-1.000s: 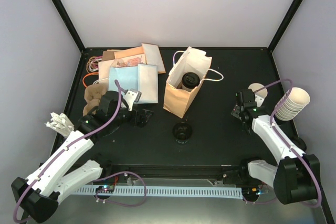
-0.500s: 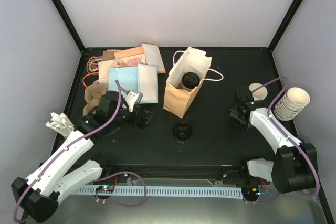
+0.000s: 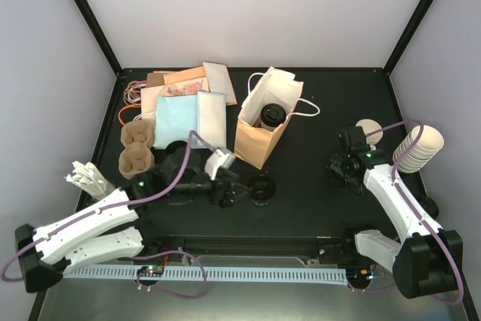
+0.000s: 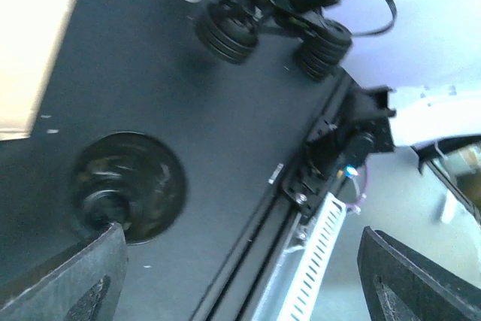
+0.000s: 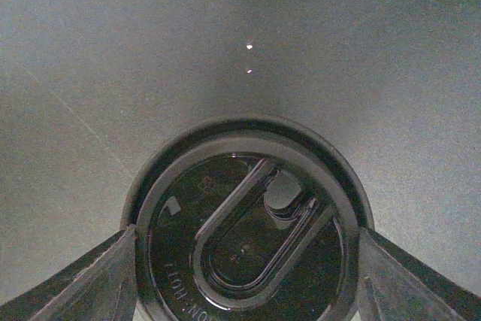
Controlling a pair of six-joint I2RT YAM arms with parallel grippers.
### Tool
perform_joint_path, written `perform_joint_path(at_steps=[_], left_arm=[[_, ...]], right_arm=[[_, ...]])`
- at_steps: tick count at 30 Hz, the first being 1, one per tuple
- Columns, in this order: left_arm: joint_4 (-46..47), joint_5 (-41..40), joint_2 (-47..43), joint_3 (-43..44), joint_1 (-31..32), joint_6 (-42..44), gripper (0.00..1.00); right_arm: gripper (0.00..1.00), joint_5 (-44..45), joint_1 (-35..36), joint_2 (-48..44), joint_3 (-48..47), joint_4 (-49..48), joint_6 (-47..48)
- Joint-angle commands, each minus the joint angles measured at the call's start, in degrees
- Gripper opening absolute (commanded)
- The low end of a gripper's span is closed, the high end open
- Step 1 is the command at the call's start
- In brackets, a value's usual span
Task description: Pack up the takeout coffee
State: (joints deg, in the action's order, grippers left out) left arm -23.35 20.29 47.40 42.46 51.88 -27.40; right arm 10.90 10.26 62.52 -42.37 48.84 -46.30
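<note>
**Top view.** We see the coffee cup point(image 3: 272, 116) inside the open paper bag point(image 3: 252, 144) at mid table, w/ its black lid and part of the pale cup showing. The L gripper point(image 3: 234, 193) is near centre, fingers apart w/ nothing between them, just left of a loose lid point(image 3: 261, 188). The R gripper point(image 3: 340, 165), at right, is clamped on a second lid point(image 5: 244, 253), a finger against the rim on each side.

A loose black lid point(image 3: 261, 188) lies near the brown paper bag point(image 3: 252, 140); stacked cream cups point(image 3: 417, 148) sit far right.
</note>
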Motion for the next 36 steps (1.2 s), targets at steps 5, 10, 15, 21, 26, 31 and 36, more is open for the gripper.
perform_joint_path(at_steps=[5, 10, 15, 21, 26, 31, 36], left_arm=[[12.3, -5.0, 20.1, 11.9, 15.2, -6.0, 0.74], [14.0, -2.4, 35.0, 23.1, 16.4, -7.6, 0.67], [16.2, -3.6, 45.1, 30.2, 16.3, -10.4, 0.60], [15.9, -0.5, 54.5, 36.7, 15.0, -11.1, 0.48], [11.7, 0.6, 55.8, 38.8, 13.5, -8.9, 0.51], [8.1, 0.6, 56.8, 40.7, 12.3, -6.9, 0.53], [9.6, 2.5, 58.0, 40.9, 10.2, -6.8, 0.52]], right_arm=[[0.71, -0.3, -0.2, -7.6, -0.3, 4.2, -3.9], [0.71, 0.6, -0.9, -11.3, -0.3, 5.9, -5.4], [0.71, -0.5, -1.4, -13.4, -0.7, 7.3, -7.4], [0.71, -2.3, -2.2, -14.9, -1.2, 6.8, -8.8], [0.70, -2.1, -2.6, -14.3, -2.4, 7.6, -7.5], [0.70, -3.1, -3.0, -14.8, -2.2, 7.1, -7.8], [0.70, -4.9, -3.1, -15.9, -2.3, 7.1, -9.2]])
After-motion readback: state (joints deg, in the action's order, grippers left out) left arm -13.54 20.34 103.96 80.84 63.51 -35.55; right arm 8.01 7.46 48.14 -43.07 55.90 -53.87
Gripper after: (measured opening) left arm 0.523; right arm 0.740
